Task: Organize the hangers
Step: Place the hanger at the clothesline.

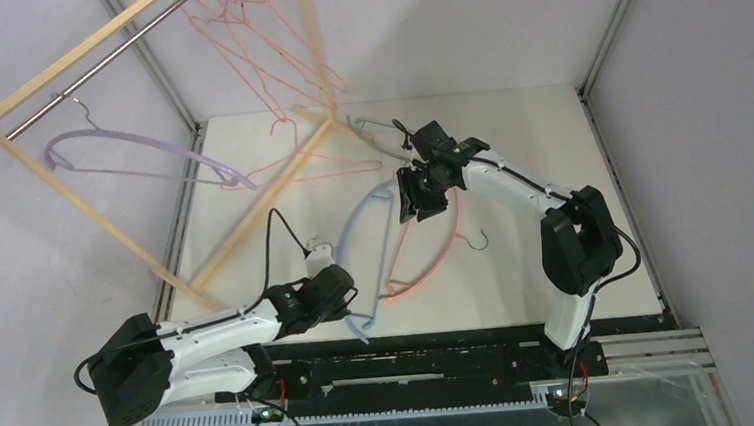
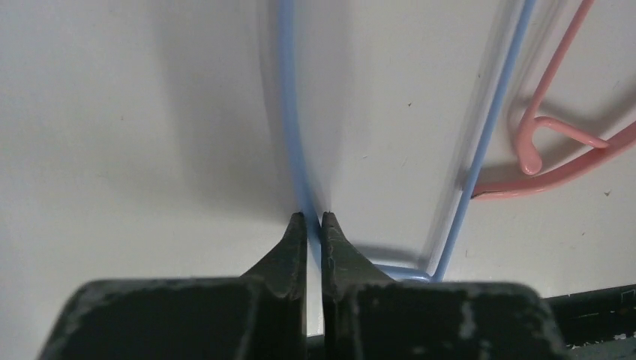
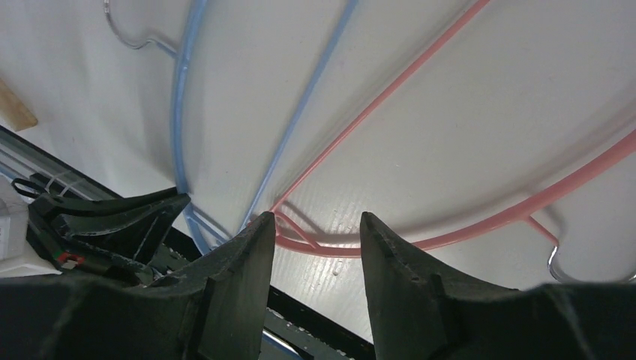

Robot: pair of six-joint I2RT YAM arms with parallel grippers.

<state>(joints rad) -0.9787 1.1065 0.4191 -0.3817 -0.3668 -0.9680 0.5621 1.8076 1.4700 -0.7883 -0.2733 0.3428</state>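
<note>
**Inspection finding: left gripper clamped on blue hanger, right gripper spread**

Your left gripper sits low at the near edge of the table. Its two fingers are pressed together on the curved arm of the blue hanger. The left wrist view shows the arm running out from between the fingertips, close to the hanger's sharp corner. That hanger lies flat on the table, its long axis running away from the arm bases.

Your right gripper hovers over the middle of the table, above the far ends of the two hangers lying there. Its fingers stand apart with nothing between them. Through the gap you see the corner of the pink hanger on the table below. The fingertips do not touch it.

The pink hanger lies just to the right of the blue one. Their bars cross near the near end, and its metal hook points right.

Further items noted:
- A lilac hanger hangs by its hook from the rod of the wooden rack.
- Several pink-red wire hangers hang further along the same rod, blurred.
- One more wire hanger lies on the table beside the rack's foot, close to the right gripper.
</note>
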